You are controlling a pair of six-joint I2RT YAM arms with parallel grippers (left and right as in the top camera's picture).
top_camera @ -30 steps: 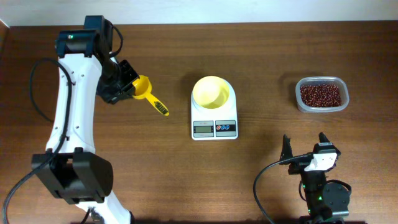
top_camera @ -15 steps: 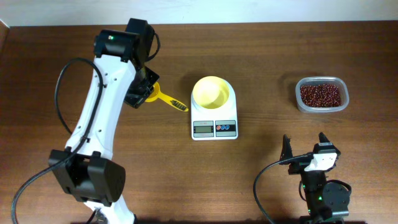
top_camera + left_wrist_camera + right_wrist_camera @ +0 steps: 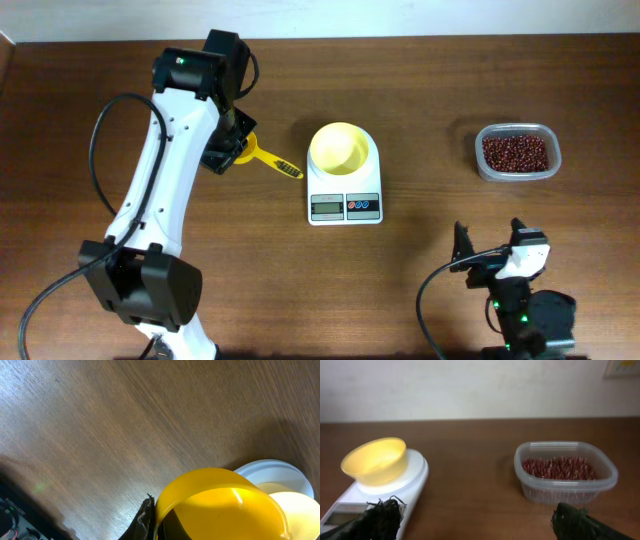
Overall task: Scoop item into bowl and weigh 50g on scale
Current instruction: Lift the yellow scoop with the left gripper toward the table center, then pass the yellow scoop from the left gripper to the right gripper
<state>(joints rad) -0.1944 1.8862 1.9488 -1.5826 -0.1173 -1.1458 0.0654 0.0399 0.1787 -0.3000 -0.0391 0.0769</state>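
Beans [image 3: 516, 152] heaped in clear tub [image 3: 479, 152] at right end of worktop [image 3: 420, 80], well apart from yellow bowl [image 3: 339, 148], which sits on scale [image 3: 345, 207]. Left claw [image 3: 230, 150] clamps yellow scoop [image 3: 270, 161] near scale. Right claw [image 3: 490, 240] spread wide, holding nothing.

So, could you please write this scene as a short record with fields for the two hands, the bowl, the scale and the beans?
left hand: shut on the yellow scoop, left of the scale
right hand: open, holding nothing, at the front right
bowl: pale yellow, empty, standing on the scale
scale: white, with a red and a blue button; display not readable
beans: dark red, all in the clear tub, right of the scale
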